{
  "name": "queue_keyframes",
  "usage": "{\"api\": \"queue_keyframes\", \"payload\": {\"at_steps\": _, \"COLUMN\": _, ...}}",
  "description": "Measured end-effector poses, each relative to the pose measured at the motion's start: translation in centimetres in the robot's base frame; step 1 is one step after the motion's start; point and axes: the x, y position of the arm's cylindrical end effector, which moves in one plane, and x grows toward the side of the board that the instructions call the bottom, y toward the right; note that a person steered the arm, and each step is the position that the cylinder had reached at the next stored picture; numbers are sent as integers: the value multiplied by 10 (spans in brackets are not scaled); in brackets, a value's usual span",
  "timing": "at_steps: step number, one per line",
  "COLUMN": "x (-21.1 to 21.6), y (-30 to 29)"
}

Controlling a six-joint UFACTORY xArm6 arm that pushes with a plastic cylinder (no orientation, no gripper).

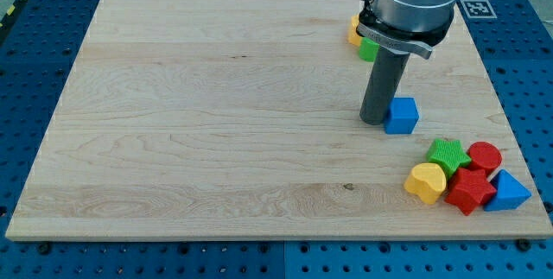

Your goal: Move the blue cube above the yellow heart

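The blue cube (402,115) sits on the wooden board at the view's right, middle height. My tip (374,121) stands right against the cube's left side. The yellow heart (426,181) lies lower right, below and slightly right of the cube, at the left end of a cluster of blocks.
Beside the heart are a green star (448,154), a red cylinder (484,156), a red block (469,191) and a blue triangle (508,192), close to the board's right edge. Near the top right, a yellow block (354,30) and a green block (367,49) are partly hidden behind the arm.
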Motion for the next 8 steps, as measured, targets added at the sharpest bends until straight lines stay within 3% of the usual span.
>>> {"api": "queue_keyframes", "payload": {"at_steps": 1, "x": -43, "y": 2}}
{"api": "queue_keyframes", "payload": {"at_steps": 2, "x": -72, "y": 42}}
{"api": "queue_keyframes", "payload": {"at_steps": 3, "x": -61, "y": 80}}
{"api": "queue_keyframes", "payload": {"at_steps": 5, "x": 33, "y": 77}}
{"api": "queue_keyframes", "payload": {"at_steps": 7, "x": -52, "y": 73}}
{"api": "queue_keyframes", "payload": {"at_steps": 8, "x": -39, "y": 41}}
